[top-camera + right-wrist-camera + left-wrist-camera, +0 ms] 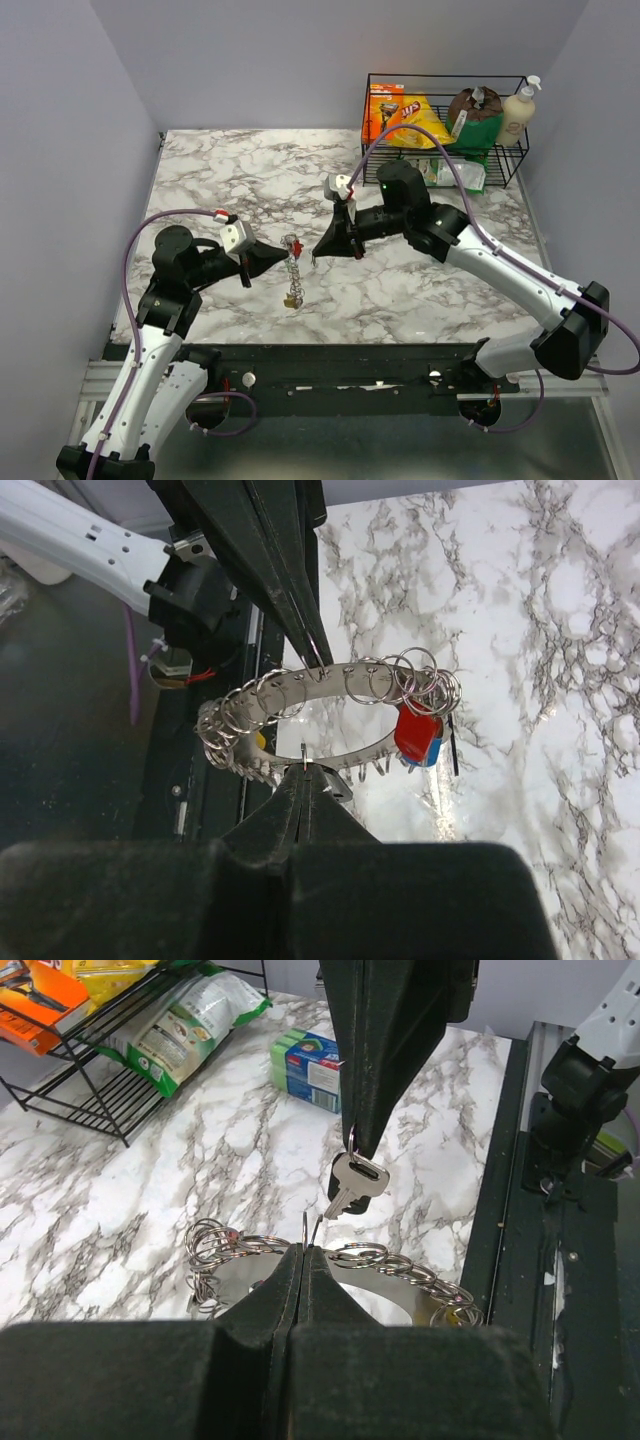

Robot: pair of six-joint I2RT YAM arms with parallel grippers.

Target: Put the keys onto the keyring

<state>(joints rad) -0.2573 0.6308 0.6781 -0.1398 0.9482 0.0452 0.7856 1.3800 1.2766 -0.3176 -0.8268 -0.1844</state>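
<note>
Pinching the large silvery coiled-wire keyring (pixel 362 1255) between closed fingers, the left gripper (pixel 304 1252) is holding it crosswise. The right gripper (pixel 358 1150) (jaws pressed on a small silver metal key (pixel 352 1182)) is hovering just beyond, with the key tip pointing down at the ring.

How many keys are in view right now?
4: a silver key hangs pinched in the right pincer; a red-headed key and a blue-headed key just behind it sit bunched on the keyring, with a yellow-headed key at its other end. More may be hidden behind them.
</note>
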